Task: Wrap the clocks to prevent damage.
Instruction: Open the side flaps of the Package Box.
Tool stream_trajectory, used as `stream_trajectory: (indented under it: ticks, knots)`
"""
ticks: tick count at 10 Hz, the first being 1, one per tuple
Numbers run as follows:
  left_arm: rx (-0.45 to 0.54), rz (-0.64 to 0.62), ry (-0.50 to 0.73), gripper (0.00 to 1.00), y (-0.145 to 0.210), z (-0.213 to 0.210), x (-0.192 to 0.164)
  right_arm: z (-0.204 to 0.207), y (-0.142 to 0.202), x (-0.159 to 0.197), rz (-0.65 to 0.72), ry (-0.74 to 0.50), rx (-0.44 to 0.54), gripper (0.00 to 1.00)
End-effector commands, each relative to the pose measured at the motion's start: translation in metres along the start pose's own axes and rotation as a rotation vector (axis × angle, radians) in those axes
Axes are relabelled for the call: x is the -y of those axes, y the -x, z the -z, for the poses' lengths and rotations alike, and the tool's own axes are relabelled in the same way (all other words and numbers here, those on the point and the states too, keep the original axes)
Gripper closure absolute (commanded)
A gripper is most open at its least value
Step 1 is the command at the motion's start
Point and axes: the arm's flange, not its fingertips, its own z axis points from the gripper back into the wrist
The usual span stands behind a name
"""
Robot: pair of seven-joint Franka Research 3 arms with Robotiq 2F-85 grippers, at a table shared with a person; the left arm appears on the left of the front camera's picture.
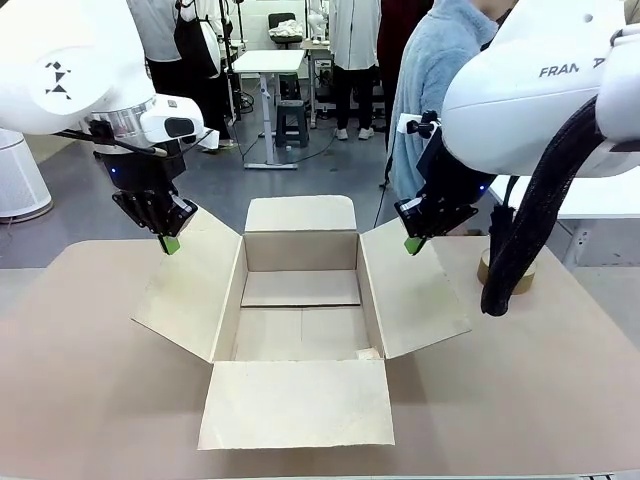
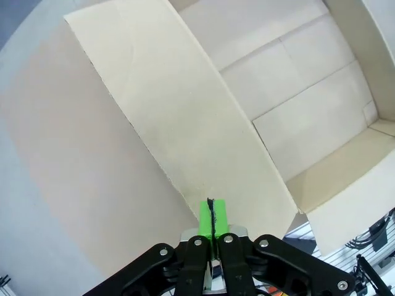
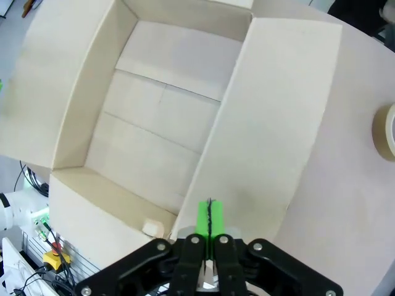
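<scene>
Left pincer (image 1: 170, 243) and right pincer (image 1: 414, 245) pressed together (above box flaps (image 1: 190, 300)); cable (image 1: 520, 230) half-hides tape roll (image 1: 528, 280).

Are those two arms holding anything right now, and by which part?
Nothing is held. The left end effector and right end effector are shut on nothing, each near a side flap of the cardboard box.

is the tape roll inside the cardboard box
No, the tape roll lies on the table outside the cardboard box, past its opened side flap.
</scene>
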Motion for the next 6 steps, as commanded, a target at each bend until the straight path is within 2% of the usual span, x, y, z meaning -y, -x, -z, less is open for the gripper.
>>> stream_trajectory:
  ticks: [1, 3, 4, 6]
  knots:
    - [0.047, 0.009, 0.009, 1.00, 0.003, -0.006, -0.004, -0.002, 0.005, 0.001, -0.023, -0.017, 0.012, 1.00]
    - [0.015, -0.002, 0.004, 1.00, 0.000, -0.004, -0.002, -0.004, 0.001, -0.003, -0.008, -0.006, 0.007, 0.99]
    - [0.035, -0.003, 0.011, 1.00, 0.000, -0.007, 0.003, 0.007, -0.003, -0.010, 0.065, 0.072, -0.026, 0.99]
    - [0.030, -0.057, -0.032, 1.00, -0.006, -0.005, 0.026, 0.027, -0.007, -0.026, 0.123, 0.167, -0.076, 0.99]
